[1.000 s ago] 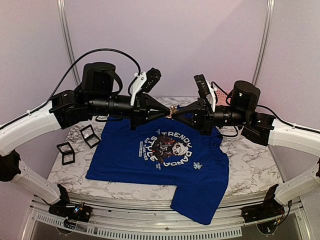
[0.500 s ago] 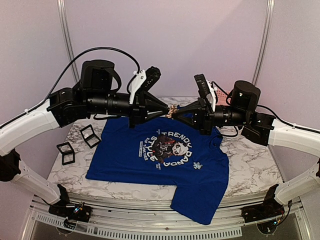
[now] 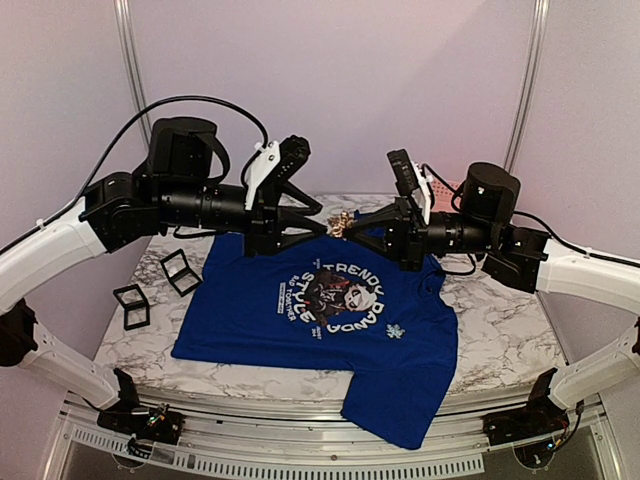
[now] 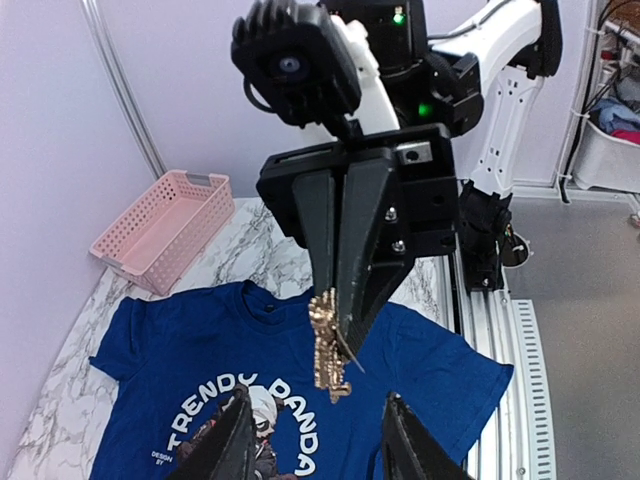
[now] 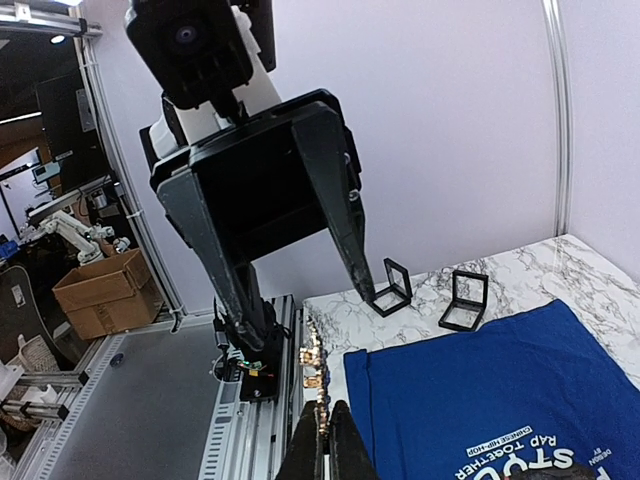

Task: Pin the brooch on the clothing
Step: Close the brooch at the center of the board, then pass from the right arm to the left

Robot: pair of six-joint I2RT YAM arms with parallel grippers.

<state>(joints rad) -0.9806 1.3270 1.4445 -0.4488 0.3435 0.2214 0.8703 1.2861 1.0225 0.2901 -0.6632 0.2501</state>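
Your right gripper [image 3: 352,222] is pinched tight on a gold brooch [image 4: 328,345] and holds it in the air above the middle of the royal-blue T-shirt [image 3: 300,330], which lies flat on the marble table [image 3: 500,340]. Your left gripper [image 4: 318,402] faces it tip to tip, its fingers spread apart and gripping nothing. The brooch hangs just ahead of the gap between them.
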